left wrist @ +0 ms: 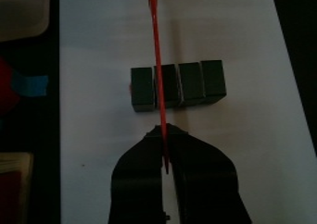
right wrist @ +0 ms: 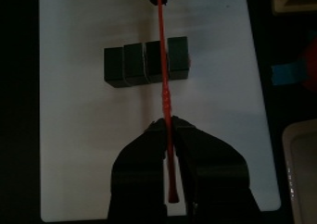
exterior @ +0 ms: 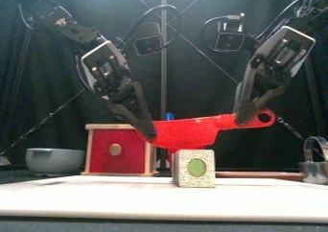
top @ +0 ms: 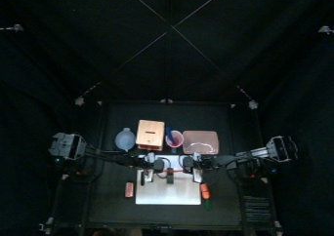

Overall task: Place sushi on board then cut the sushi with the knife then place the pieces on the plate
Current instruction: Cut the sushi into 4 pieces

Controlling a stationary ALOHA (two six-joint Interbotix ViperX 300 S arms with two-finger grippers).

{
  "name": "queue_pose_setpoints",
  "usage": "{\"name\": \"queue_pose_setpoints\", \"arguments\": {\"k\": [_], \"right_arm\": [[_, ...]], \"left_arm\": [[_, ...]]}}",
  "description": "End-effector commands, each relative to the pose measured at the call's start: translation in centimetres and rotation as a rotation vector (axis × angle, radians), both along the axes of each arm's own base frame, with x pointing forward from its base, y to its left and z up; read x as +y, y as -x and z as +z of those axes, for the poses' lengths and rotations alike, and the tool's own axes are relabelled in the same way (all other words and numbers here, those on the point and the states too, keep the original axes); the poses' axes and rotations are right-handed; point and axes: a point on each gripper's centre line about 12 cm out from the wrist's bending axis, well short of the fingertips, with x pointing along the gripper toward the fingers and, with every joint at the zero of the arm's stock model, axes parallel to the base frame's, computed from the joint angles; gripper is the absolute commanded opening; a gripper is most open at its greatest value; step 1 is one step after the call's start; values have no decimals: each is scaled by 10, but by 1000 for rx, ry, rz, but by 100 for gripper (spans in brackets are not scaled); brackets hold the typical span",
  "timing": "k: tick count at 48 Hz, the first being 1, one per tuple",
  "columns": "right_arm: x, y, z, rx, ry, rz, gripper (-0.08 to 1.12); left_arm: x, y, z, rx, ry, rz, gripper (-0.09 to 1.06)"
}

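Note:
A sushi roll (exterior: 195, 168) of several dark green blocks (left wrist: 180, 84) lies on the white cutting board (exterior: 128, 193). A red toy knife (exterior: 193, 130) hangs a little above it, across the roll. My left gripper (exterior: 148, 132) is shut on the blade's tip, and in its wrist view the jaws (left wrist: 161, 137) pinch the thin red edge. My right gripper (exterior: 246, 117) is shut on the handle (right wrist: 170, 158). In the right wrist view the blade runs over the roll (right wrist: 146, 61) near its right blocks. From above, both grippers (top: 159, 168) (top: 190, 168) meet over the board (top: 170, 197).
Behind the board stand the wooden box with a red drawer front (exterior: 115, 150), the blue-grey bowl (exterior: 54, 159), a red cup (top: 174, 137) and the pink tray (top: 200, 140). A small orange thing lies at each side of the board (top: 129, 189) (top: 205, 191).

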Motion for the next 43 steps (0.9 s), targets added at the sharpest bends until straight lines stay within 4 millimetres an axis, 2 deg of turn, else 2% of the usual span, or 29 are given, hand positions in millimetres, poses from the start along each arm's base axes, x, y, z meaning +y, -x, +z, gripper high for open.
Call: {"name": "queue_pose_setpoints", "arguments": {"k": [1,22,43], "right_arm": [[0,-6,18,-59,-7,-2,39],[-3,-6,11,-39,2,-6,39],[-3,-6,13,-43,3,-5,39]], "left_arm": [[1,-5,12,-40,-1,1,34],[5,-8,-3,-6,-3,11,34],[5,-8,1,-16,-3,12,34]]}}
